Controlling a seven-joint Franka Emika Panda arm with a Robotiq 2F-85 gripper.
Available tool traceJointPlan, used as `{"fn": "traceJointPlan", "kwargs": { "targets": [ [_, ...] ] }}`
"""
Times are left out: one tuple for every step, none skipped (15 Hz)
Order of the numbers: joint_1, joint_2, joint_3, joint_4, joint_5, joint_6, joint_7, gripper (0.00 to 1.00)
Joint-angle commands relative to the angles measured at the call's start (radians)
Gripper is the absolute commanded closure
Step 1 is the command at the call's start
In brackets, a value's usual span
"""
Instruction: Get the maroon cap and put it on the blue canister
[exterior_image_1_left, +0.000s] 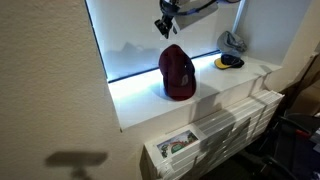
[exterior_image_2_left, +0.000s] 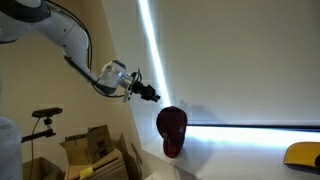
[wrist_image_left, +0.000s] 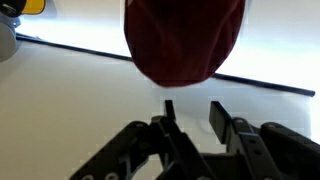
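Observation:
The maroon cap (exterior_image_1_left: 178, 73) stands tall on the white window sill (exterior_image_1_left: 140, 108), crown up. It also shows in an exterior view (exterior_image_2_left: 171, 130) and fills the top of the wrist view (wrist_image_left: 183, 38). The blue canister is hidden in every view. My gripper (exterior_image_1_left: 166, 27) is open and empty. It hangs above the cap and a little to its side, apart from it, in both exterior views (exterior_image_2_left: 155, 96). In the wrist view its two fingers (wrist_image_left: 193, 108) are spread with only the window blind between them.
A grey cap (exterior_image_1_left: 234, 42) and a dark cap with a yellow brim (exterior_image_1_left: 229, 62) lie at the sill's far end; the yellow brim also shows in an exterior view (exterior_image_2_left: 303, 154). A white radiator (exterior_image_1_left: 235, 125) sits below the sill. Cardboard boxes (exterior_image_2_left: 95, 150) stand by the wall.

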Motion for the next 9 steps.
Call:
{"fn": "traceJointPlan", "kwargs": {
  "targets": [
    [-0.022, -0.033, 0.004, -0.024, 0.007, 0.012, 0.019, 0.25],
    [-0.024, -0.033, 0.003, -0.020, 0.009, 0.013, 0.025, 0.19],
    [-0.027, -0.031, 0.001, -0.013, 0.008, 0.013, 0.034, 0.11],
    [-0.031, -0.031, -0.002, -0.005, 0.008, 0.014, 0.048, 0.05],
    [-0.037, -0.029, -0.007, 0.008, 0.005, 0.017, 0.074, 0.01],
    [-0.042, -0.027, -0.011, 0.020, 0.000, 0.018, 0.102, 0.00],
    [-0.053, -0.026, -0.022, 0.047, -0.009, 0.017, 0.155, 0.00],
    [-0.063, -0.026, -0.030, 0.068, -0.012, 0.014, 0.195, 0.00],
    [-0.075, -0.025, -0.042, 0.095, -0.006, 0.011, 0.218, 0.00]
  ]
}}
